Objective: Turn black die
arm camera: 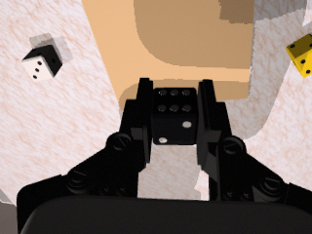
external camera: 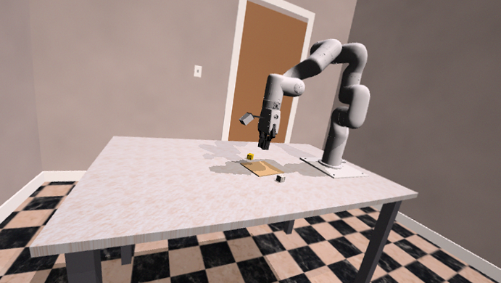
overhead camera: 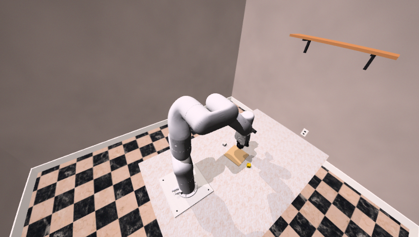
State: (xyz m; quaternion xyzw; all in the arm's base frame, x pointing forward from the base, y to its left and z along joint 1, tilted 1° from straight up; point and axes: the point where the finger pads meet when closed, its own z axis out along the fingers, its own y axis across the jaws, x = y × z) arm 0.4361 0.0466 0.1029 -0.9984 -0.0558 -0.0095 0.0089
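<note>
Apparently black die [arm camera: 175,116], six dark pips and two white ones visible, clamped in end effector [overhead camera: 243,146] [external camera: 263,147] [arm camera: 175,97]

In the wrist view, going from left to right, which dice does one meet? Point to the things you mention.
A white-and-black die [overhead camera: 224,144] [external camera: 280,178] [arm camera: 42,63] → the black die [arm camera: 175,117] in the gripper [overhead camera: 242,146] [external camera: 263,147] [arm camera: 175,97] → a yellow die [overhead camera: 248,165] [external camera: 250,156] [arm camera: 302,56], cut off by the picture's edge.

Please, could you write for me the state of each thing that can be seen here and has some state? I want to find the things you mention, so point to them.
Hand [overhead camera: 243,146] [external camera: 263,147] [arm camera: 175,97]: shut on the black die, raised above the table.
Black die [arm camera: 175,112]: held off the mat; six-pip and two-pip faces visible.
White die [overhead camera: 224,144] [external camera: 280,178] [arm camera: 40,65]: resting on the table, off the mat.
Yellow die [overhead camera: 248,165] [external camera: 250,156] [arm camera: 302,56]: likewise.
Mat [overhead camera: 235,154] [external camera: 261,168] [arm camera: 109,29]: lying flat.
Door [external camera: 270,47]: closed.
</note>
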